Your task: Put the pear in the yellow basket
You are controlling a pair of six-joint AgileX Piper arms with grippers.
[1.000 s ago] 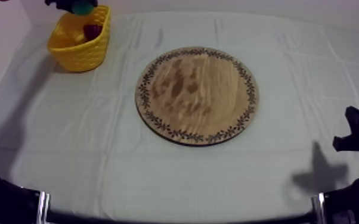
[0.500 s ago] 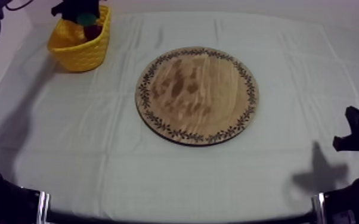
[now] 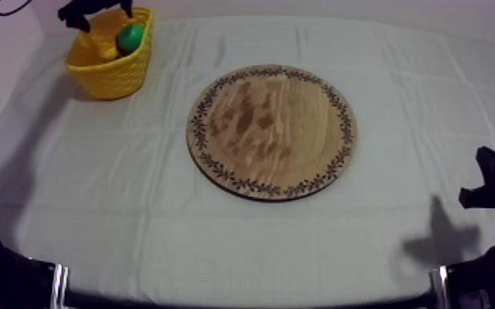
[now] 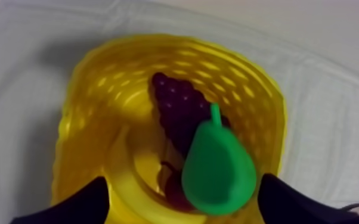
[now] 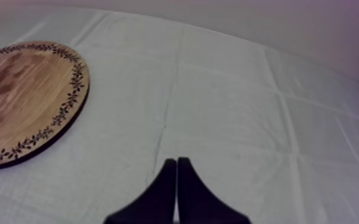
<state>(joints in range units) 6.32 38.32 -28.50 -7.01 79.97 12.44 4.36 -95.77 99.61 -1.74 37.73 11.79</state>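
Now | left pincer (image 4: 182, 177) spread over yellow basket (image 4: 86, 107) | pear (image 4: 220, 170) between fingers (image 4: 74, 205), seemingly loose, on grapes (image 4: 179, 107)

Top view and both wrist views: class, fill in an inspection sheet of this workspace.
Surface: grey-white cloth, creased.
Job's things: green toy pear lies in the yellow woven basket, on a dark purple bunch of grapes; round wooden board with a patterned rim carries nothing.
Clutter: nothing seen.
Claws: left claw open over the basket; right claw shut on nothing, above the cloth.
Cables: a thin black one by the left arm.
Surroundings: pale wall beyond the cloth's far edge.
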